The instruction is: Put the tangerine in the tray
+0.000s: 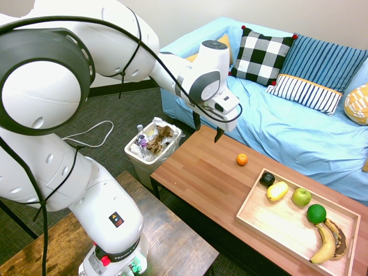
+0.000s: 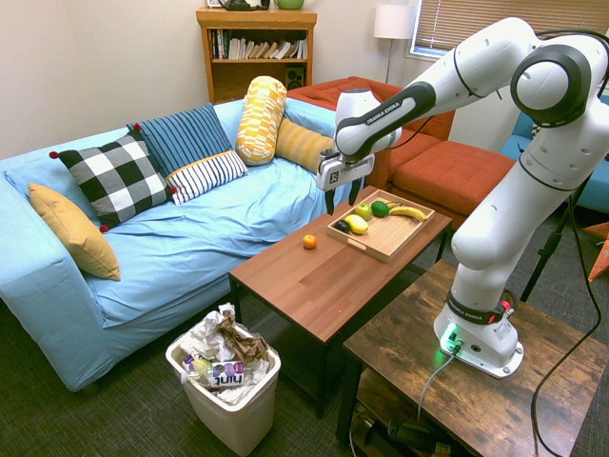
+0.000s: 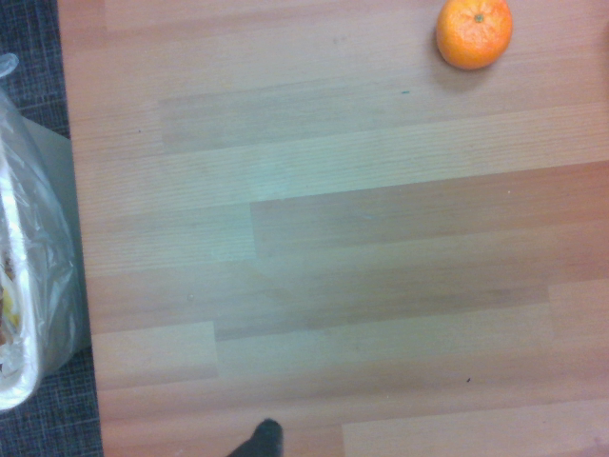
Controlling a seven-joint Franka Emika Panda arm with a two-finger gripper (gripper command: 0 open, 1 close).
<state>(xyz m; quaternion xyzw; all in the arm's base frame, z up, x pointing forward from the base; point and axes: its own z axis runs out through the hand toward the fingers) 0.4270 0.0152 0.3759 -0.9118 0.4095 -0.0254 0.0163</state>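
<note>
The small orange tangerine [image 1: 242, 159] [image 2: 309, 242] [image 3: 474, 31] lies on the wooden coffee table [image 1: 201, 178] [image 2: 314, 276], near its sofa-side edge and a short way from the tray. The light-wood tray [image 1: 256, 215] [image 2: 376, 248] sits at one end of the table and holds a lemon, a green apple, a lime, a banana and a dark fruit. My gripper [image 1: 207, 127] [image 2: 342, 198] hangs open above the table, apart from the tangerine, with nothing between its fingers.
A white waste bin [image 1: 150, 150] [image 2: 228, 381] full of rubbish stands off the table's end. A blue sofa [image 1: 299, 132] [image 2: 171, 238] with pillows runs along the table's far side. A darker wooden table [image 1: 172, 241] [image 2: 476, 381] bears the arm.
</note>
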